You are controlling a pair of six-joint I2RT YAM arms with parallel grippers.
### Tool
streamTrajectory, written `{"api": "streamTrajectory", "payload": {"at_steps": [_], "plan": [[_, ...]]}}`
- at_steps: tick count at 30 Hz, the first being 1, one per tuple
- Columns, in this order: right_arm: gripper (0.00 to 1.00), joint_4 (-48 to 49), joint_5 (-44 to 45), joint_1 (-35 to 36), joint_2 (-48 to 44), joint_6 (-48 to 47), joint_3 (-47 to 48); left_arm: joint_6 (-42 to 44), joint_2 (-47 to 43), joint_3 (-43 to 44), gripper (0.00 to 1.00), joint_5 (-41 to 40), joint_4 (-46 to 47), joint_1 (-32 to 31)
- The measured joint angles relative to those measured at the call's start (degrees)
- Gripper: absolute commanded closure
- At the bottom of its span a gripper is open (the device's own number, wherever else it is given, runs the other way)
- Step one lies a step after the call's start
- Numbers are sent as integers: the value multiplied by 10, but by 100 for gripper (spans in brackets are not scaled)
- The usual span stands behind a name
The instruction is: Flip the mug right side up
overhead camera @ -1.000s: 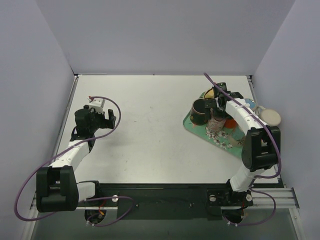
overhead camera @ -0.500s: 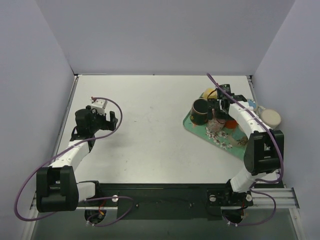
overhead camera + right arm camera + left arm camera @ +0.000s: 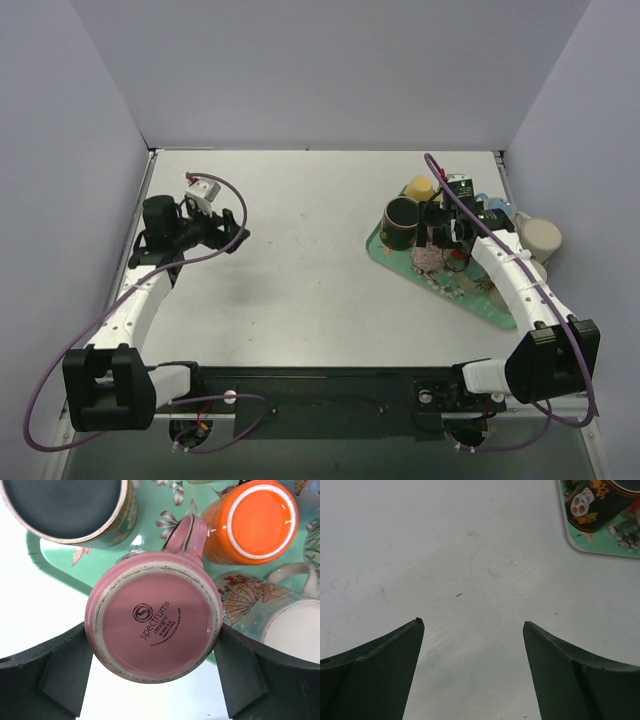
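Mug (image 3: 152,625), pink, is held upside down above the green floral tray (image 3: 155,505), base up, handle pointing to the tray's far side. We read a maker's stamp on the base. Right jaws are closed on it, one finger (image 3: 60,675) against each side.

Tray lies at the right of the surface (image 3: 300,250), set at an angle, near the right wall. On it, near the pink mug: a black mug (image 3: 403,222), upright with a dark inside and a skull print on its side; an orange mug (image 3: 255,520), base up; and a pale patterned mug (image 3: 280,620), whose pose we cannot tell. A yellow thing (image 3: 419,188) is at the tray's far edge. A cream cup (image 3: 543,237) is by the right wall; we cannot tell whether it is on the tray.

Surface is a flat off-white sheet. Left wrist view shows faint scuffs and a small dark speck (image 3: 459,595) on it. Plain pale lilac walls (image 3: 320,70) close it in on the left, far and right sides. A black rail (image 3: 320,385) runs along the near edge and carries both arm bases. Purple cables (image 3: 225,215) loop off the arms.

Left arm (image 3: 150,290) reaches over the left part of the surface, well apart from the tray. Left jaws are open, nothing between them, bare surface below.
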Motion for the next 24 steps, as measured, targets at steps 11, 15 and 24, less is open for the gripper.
{"api": "streamTrajectory", "payload": {"at_steps": [11,15,24], "plan": [[100,-25,-39,66,-62,25,8,-100,-16,80,11,151,-80,-59],[100,-21,-58,102,-78,49,38,-185,-16,87,12,181,-34,-110],[100,35,-82,175,-124,120,79,-412,28,84,17,212,165,-205]]}}
